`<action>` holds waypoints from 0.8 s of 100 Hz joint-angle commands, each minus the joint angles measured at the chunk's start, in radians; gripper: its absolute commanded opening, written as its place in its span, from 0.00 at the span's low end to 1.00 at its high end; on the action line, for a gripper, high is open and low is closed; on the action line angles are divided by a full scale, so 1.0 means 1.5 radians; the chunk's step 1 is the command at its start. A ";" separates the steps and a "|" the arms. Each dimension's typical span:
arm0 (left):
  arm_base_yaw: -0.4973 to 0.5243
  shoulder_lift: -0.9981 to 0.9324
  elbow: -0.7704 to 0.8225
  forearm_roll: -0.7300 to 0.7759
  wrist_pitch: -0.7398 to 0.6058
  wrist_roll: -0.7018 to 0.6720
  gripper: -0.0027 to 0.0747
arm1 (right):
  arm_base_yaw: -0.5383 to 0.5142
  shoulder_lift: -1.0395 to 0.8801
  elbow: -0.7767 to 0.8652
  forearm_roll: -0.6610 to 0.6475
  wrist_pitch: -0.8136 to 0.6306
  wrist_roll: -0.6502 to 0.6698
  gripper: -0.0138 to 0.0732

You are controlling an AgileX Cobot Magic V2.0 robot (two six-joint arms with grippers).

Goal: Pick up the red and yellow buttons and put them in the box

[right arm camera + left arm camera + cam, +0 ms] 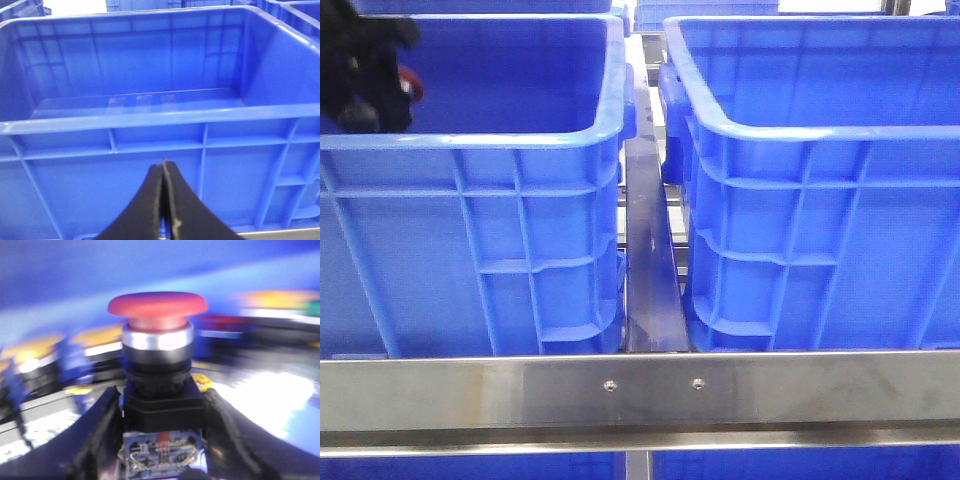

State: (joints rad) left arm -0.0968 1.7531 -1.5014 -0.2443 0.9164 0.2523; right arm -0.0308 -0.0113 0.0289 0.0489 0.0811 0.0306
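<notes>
Two deep, bright blue plastic crates stand side by side behind a brushed steel rail (640, 392) with two small screw heads; their outer walls are ribbed in a grid of raised struts and their rims are thick and rolled. A dark, glossy strip (647, 270) runs in the gap between them. In the front view the left gripper (382, 88), black and bulky, hangs inside the left crate (470, 240) near its upper left corner, with a dab of red showing at its side. The left wrist view shows what it carries: the red button (157, 304), a smooth, matte, mushroom-shaped dome over a shiny metal collar, a black threaded neck and a square black body, with a contact block of small metal parts at its base. The black fingers (102, 432) press against both sides of that square body, clamped on it. Behind it, blurred, lie more switches with orange-yellow caps (97, 335) and silvery collars on the crate's floor. The right gripper (165, 200) has its tapered, dark rubbery fingers pressed together to a thin seam, holding nothing, just outside the ribbed near wall of the right crate (150, 120), whose smooth, faintly reflective floor is visible.
</notes>
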 commanded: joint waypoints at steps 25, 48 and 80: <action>-0.038 -0.124 -0.021 -0.246 0.055 0.299 0.21 | 0.000 -0.015 -0.011 -0.006 -0.050 -0.004 0.09; -0.126 -0.124 -0.021 -0.344 0.170 0.422 0.21 | 0.000 -0.015 -0.011 -0.006 -0.050 -0.004 0.09; -0.260 -0.108 -0.021 -0.354 0.172 0.441 0.21 | 0.000 -0.015 -0.011 -0.006 -0.050 -0.004 0.09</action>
State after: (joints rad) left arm -0.4427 1.6187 -1.5014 -0.7075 1.1852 0.9078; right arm -0.0308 -0.0113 0.0289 0.0489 0.0811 0.0306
